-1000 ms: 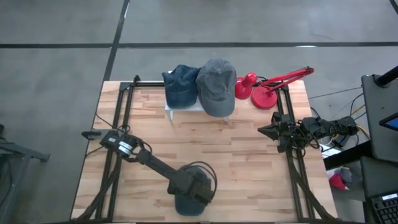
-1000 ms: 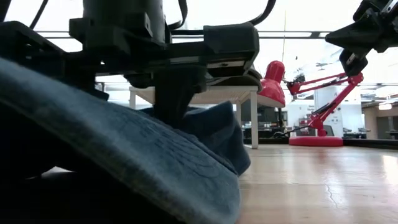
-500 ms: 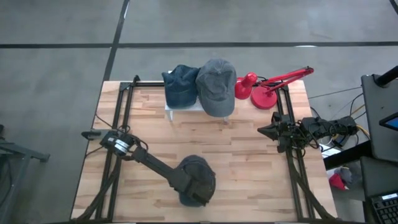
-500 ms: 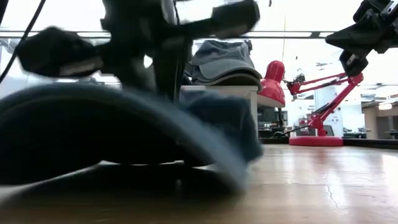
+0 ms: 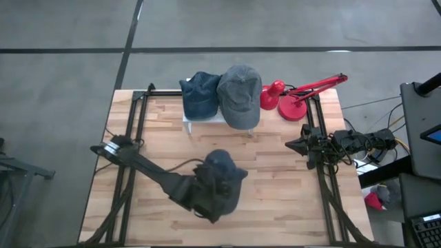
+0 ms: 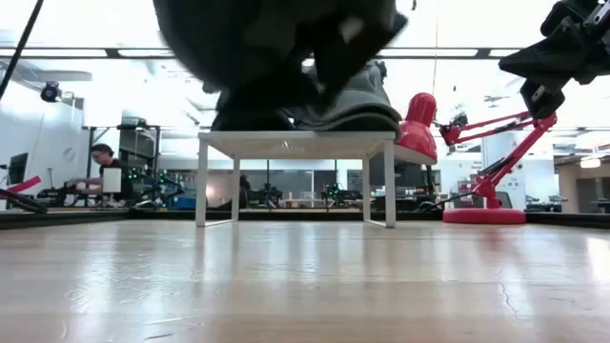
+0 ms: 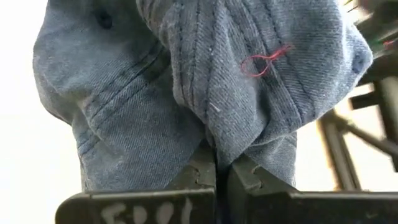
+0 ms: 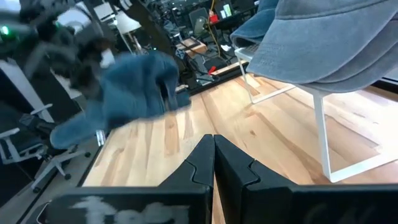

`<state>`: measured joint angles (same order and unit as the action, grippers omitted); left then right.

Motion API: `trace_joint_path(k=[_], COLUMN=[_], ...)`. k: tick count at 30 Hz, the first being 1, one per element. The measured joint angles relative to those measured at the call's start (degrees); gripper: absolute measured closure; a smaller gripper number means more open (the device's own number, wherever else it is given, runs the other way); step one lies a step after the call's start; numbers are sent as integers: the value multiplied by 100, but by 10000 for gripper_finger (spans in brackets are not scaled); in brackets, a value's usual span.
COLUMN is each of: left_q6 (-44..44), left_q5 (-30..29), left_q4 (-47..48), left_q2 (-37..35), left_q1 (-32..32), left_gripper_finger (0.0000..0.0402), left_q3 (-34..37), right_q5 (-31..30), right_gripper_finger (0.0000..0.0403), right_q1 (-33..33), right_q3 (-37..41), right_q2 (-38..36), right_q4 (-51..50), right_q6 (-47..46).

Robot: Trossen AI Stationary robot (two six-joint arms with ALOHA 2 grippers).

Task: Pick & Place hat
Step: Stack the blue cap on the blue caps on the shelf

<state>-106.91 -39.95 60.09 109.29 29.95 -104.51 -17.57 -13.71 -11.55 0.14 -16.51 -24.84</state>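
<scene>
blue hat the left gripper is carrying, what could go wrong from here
The left gripper pinches only a fold of the blue hat, so the fabric could slip free mid-air. The white stand already holds a dark blue cap and a grey cap, so a placement there might knock one off. The red lamp stands close beside the stand, and a wide swing could clip it. The right gripper waits at the table's right edge.

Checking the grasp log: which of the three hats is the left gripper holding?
The dark blue hat mid-table, pinched in the left gripper off the wood. The other two sit on the white stand.
</scene>
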Motion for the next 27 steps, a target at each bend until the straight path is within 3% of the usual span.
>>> trace_joint_path(k=[9, 18, 24, 27], left_q6=[1015, 2969, 4160, 4604], left_q5=[-1346, -2631, -2668, -2267], left_q4=[31, 50, 50, 58], left_q2=[-825, -1544, -1746, -1746], left_q1=[-28, -370, -1173, -1762], left_gripper_finger=[400, 400, 400, 400], left_q3=[-97, -730, -1174, -1304], right_q5=[-6, -6, 4, 133], right_gripper_finger=[394, 394, 394, 394], right_q1=[1, 1, 1, 1], right_q3=[0, -33, -108, -171], right_q2=[0, 0, 0, -4], right_q4=[2, 9, 13, 97], right_q6=[7, 103, 105, 153])
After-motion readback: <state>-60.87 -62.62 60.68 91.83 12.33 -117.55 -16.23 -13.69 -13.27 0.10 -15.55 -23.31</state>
